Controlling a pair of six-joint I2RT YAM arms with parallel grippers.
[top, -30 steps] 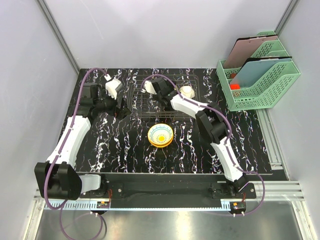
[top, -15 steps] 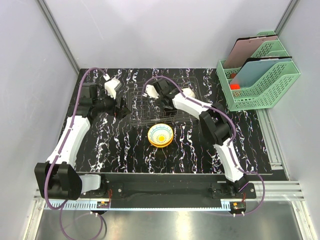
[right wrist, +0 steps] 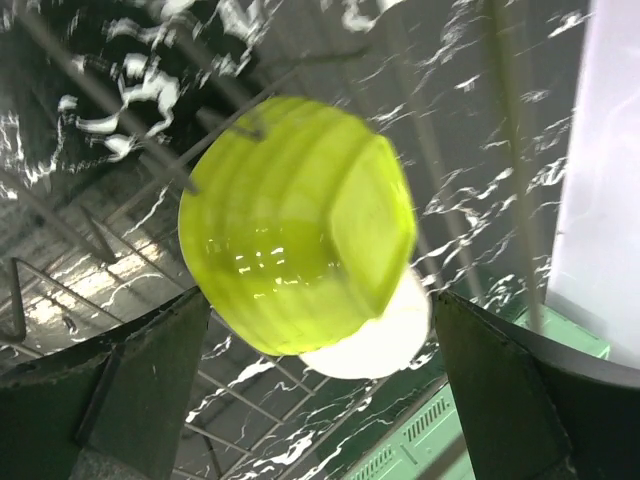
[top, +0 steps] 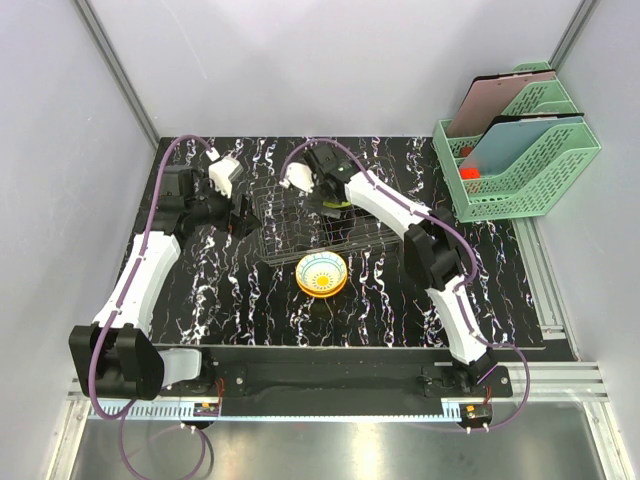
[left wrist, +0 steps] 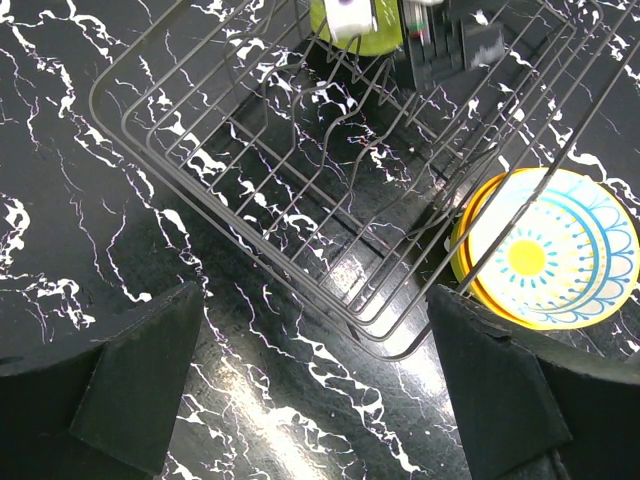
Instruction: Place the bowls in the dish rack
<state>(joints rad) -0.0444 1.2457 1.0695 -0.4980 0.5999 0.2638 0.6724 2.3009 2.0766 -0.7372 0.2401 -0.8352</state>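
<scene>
Top view: bright, even light from overhead. Shadows on the table [top: 220, 300] are soft and faint, the walls [top: 300, 60] nearly washed out, and a glare band runs along the metal ledge [top: 350, 445]. Left wrist view: sharp, with white glare patches on the glossy tabletop below the rack [left wrist: 300, 190]. Right wrist view: smeared with blur. The lime bowl [right wrist: 290, 225] is soft-edged with small highlights, and the right edge is blown out.

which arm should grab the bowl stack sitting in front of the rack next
Right, probably. The right gripper is open and empty above the dish rack, directly behind the bowl stack. The left gripper is open too, but the rack's corner lies between it and the stack.
</scene>
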